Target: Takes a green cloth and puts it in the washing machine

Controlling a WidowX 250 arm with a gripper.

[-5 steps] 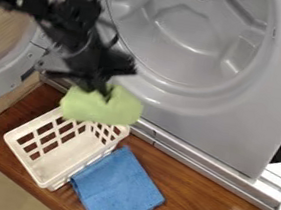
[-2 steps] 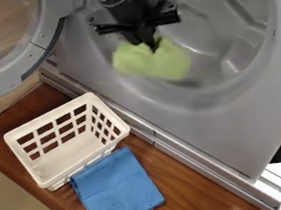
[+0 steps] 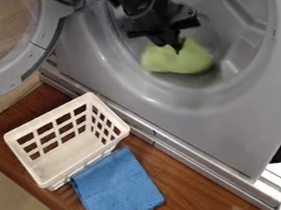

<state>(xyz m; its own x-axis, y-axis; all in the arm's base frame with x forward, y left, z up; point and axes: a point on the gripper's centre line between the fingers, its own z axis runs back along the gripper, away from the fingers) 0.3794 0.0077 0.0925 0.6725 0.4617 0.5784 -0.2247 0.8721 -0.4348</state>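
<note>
Light-green crumpled cloth (image 3: 183, 62), at one o'clock within the round opening (image 3: 152, 91) of the grey washing machine (image 3: 233, 137), is grasped by the black two-finger gripper (image 3: 171, 45); a folded blue cloth (image 3: 117, 189) lies at six.

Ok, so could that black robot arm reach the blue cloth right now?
Probably not straight away: its gripper has the green cloth at the drum's opening, though nothing covers the blue cloth.

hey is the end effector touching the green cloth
Touching. The camera view shows the end effector gripping the upper part of the green cloth, which bulges out below the grip.
</note>
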